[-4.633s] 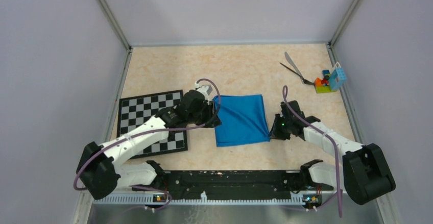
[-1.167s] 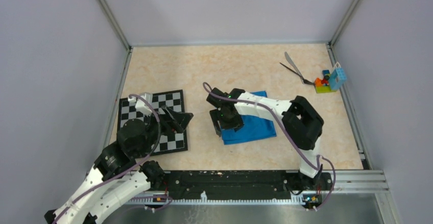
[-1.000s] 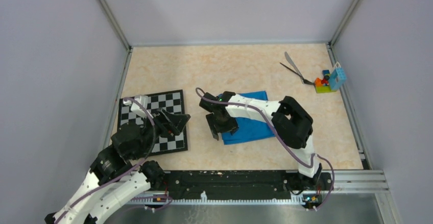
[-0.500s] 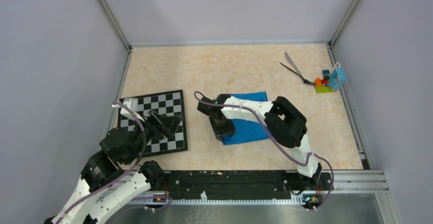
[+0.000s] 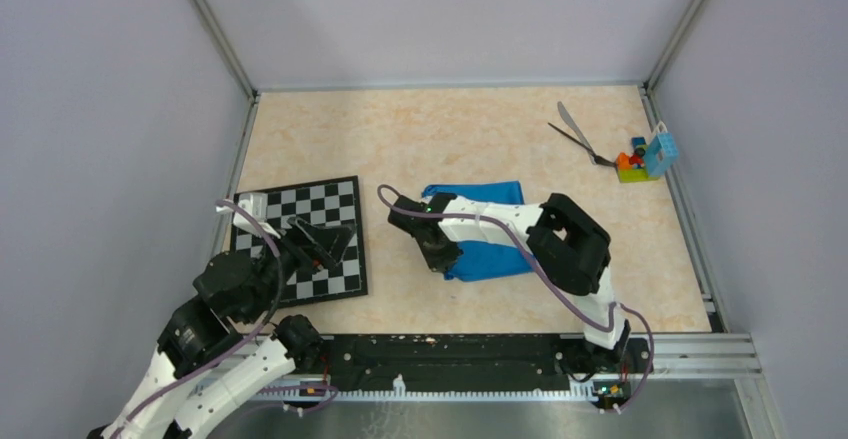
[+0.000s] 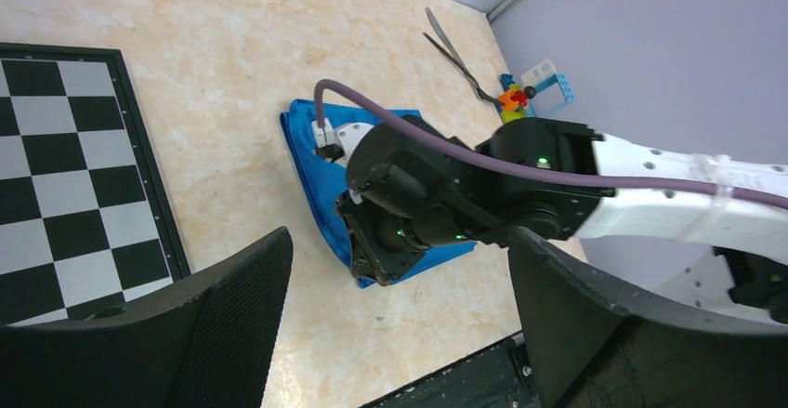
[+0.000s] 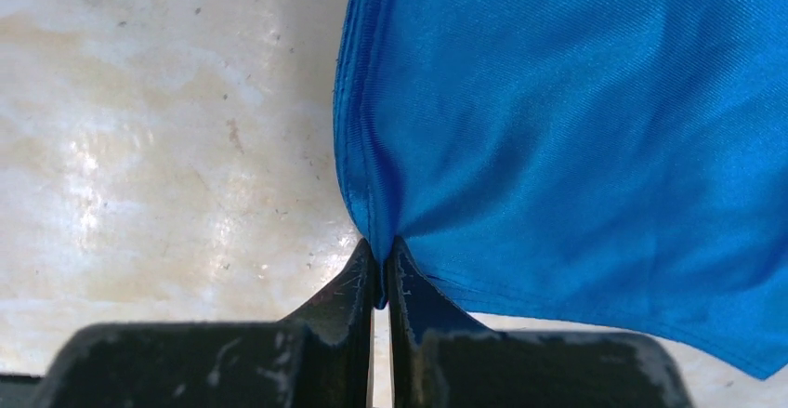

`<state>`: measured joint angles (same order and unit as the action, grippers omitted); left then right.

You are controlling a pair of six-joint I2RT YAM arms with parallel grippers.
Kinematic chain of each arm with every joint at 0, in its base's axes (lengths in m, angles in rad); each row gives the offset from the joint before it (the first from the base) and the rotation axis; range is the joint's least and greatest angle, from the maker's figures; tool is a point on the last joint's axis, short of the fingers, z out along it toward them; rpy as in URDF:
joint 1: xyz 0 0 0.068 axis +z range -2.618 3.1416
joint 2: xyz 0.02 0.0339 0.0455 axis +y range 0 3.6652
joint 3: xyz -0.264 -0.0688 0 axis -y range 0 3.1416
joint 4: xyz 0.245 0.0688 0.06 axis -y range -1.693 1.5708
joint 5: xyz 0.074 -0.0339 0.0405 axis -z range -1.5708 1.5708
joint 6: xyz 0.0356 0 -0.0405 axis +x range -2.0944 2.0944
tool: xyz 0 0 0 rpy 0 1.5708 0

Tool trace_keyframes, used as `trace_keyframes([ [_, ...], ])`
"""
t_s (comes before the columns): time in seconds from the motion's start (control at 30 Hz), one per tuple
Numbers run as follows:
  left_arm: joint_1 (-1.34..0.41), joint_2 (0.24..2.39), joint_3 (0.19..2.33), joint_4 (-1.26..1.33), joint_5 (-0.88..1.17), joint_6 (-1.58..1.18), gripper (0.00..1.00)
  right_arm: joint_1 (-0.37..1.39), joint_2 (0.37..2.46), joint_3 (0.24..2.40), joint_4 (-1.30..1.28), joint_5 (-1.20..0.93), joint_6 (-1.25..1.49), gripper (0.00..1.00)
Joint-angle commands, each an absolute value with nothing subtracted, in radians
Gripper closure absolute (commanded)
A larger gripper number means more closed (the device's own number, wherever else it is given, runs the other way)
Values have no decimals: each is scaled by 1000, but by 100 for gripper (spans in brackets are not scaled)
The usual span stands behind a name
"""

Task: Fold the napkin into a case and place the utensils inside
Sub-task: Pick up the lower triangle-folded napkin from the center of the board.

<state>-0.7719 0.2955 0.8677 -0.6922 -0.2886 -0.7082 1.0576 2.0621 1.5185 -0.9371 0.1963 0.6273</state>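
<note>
Right wrist view: a layered edge of the shiny bright-blue satin-like napkin [image 7: 576,148] is seen clamped between the closed right gripper [image 7: 379,248]. The left gripper [image 5: 322,244] is held apart, empty. Folding is judged partly done, the case unfinished; the slim silver-grey and thin black utensils [image 5: 577,135], well beyond the right gripper, are not yet inserted.

**Soft overhead light, sharp pictures**

Bright, even light falls from above, and the shadows under the arms are faint. Left of the right gripper [image 7: 379,252], the table [image 7: 111,148] carries pale glare patches. The napkin [image 7: 576,129] just ahead of it gleams. The left gripper's [image 6: 400,241] near fingers [image 6: 232,315] look dark and slightly soft.
</note>
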Motion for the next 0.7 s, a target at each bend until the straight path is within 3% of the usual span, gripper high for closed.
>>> trace_keyframes([
  [0.0, -771, 341, 799, -610, -261, -747, 10, 1062, 1920, 1393, -683, 145, 533, 100],
  [0.3, -770, 475, 565, -444, -238, -1008, 10, 1025, 1613, 1041, -275, -68, 491, 100],
  [0.47, -764, 653, 495, -341, -231, -1160, 2, 1016, 1539, 942, -193, -128, 496, 100],
  [0.67, -676, 920, 482, -94, -92, -1226, 1, 983, 1478, 842, -90, -197, 504, 100],
])
